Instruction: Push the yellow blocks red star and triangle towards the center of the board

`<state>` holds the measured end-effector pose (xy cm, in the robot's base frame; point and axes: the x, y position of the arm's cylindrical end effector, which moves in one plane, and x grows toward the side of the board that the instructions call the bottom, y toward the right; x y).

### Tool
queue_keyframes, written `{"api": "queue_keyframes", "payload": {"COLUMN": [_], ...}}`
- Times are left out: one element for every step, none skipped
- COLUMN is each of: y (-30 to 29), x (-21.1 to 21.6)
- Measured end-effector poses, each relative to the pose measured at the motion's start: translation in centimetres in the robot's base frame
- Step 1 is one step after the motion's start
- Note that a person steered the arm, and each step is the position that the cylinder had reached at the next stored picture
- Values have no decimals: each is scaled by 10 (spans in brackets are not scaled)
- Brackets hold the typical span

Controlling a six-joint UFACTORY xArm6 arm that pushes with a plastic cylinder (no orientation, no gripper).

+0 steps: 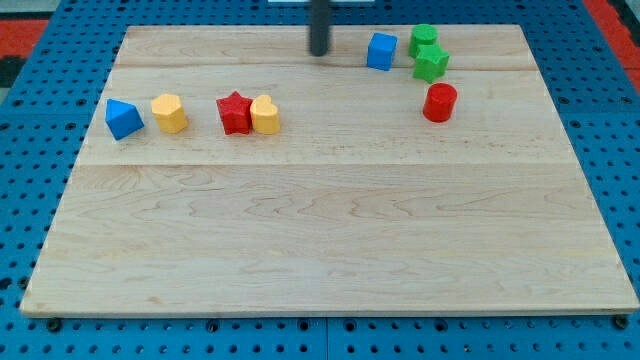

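Observation:
My tip [319,51] is near the view's top edge of the board, well up and right of the task blocks. A red star [234,112] lies in the upper left part of the board, touching a yellow heart-shaped block [265,115] on its right. A second yellow block [170,113], hexagonal, lies to the star's left, apart from it. A blue triangle [123,118] lies further left, near the board's left edge.
A blue cube [381,51] lies just right of my tip. Two green blocks [423,40] [431,64] sit close together at the upper right, with a red cylinder [439,102] below them. The wooden board [330,230] rests on a blue pegboard surface.

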<state>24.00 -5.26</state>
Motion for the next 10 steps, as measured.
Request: {"api": "queue_keyframes", "payload": {"y": [-122,-219,-252,-218,-210,-186,-149,-150,-150,-204], "x": [9,97,118,170,144,100,99,99,99,99]}}
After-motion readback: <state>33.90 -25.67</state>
